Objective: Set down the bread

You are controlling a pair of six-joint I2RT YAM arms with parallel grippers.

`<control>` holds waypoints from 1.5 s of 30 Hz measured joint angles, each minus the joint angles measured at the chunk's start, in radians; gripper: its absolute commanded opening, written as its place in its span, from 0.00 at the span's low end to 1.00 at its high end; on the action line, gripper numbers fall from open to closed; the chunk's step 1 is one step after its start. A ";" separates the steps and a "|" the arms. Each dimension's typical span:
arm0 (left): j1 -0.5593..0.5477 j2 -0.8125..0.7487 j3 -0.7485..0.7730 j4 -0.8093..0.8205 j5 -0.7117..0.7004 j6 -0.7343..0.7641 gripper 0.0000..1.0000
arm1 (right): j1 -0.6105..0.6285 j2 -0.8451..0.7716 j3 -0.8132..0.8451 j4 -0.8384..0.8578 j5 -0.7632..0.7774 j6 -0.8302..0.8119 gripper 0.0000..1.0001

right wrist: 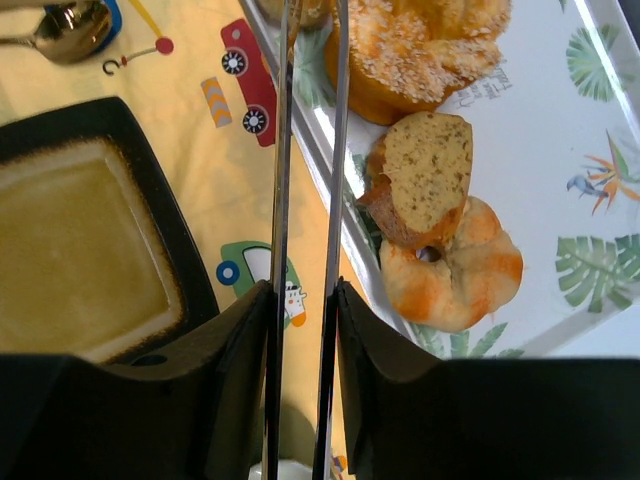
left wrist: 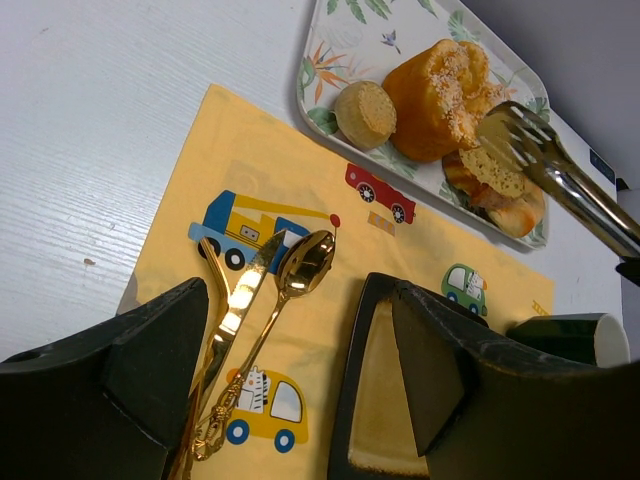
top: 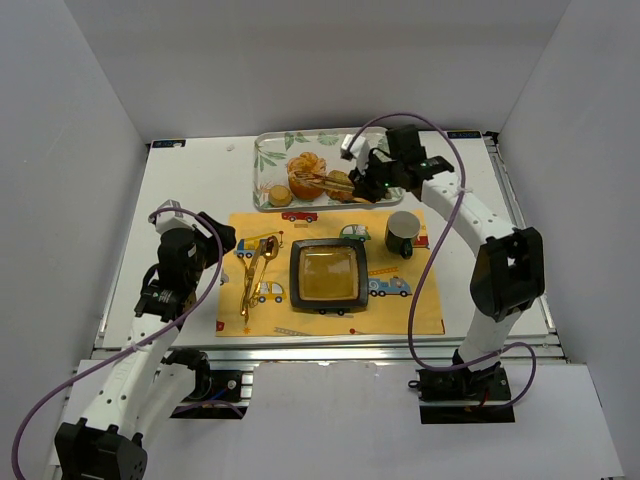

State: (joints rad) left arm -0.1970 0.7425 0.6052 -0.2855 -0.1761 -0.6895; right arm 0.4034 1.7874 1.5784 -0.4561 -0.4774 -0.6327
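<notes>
Glossy gold spoon [left wrist: 300, 268], shiny metal tongs [left wrist: 578, 193], crackled bun [left wrist: 440, 85]

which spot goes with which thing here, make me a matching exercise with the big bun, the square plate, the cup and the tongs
Things:
1. large bun
2. square plate
3. cup
4. tongs

Places:
a. middle of the yellow mat
b. held in the right pincer
c. on the leaf-print tray
d. just right of the plate

Pairs: 1-c, 2-a, 3-d, 4-b
</notes>
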 measured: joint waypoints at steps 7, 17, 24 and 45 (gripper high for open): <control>0.000 -0.012 0.000 -0.007 -0.002 0.000 0.84 | 0.072 -0.001 -0.037 0.043 0.112 -0.094 0.39; 0.000 -0.034 0.000 -0.008 -0.012 -0.007 0.84 | 0.073 -0.001 -0.038 0.112 0.189 -0.145 0.43; 0.000 -0.034 0.000 -0.011 -0.019 -0.007 0.84 | 0.075 -0.001 -0.038 0.123 0.207 -0.161 0.44; 0.000 -0.045 0.000 -0.025 -0.020 -0.008 0.84 | 0.097 0.063 -0.037 0.114 0.235 -0.163 0.46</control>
State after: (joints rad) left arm -0.1970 0.6971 0.6052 -0.3103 -0.1963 -0.6971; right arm 0.5007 1.8500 1.5410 -0.3420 -0.2420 -0.7952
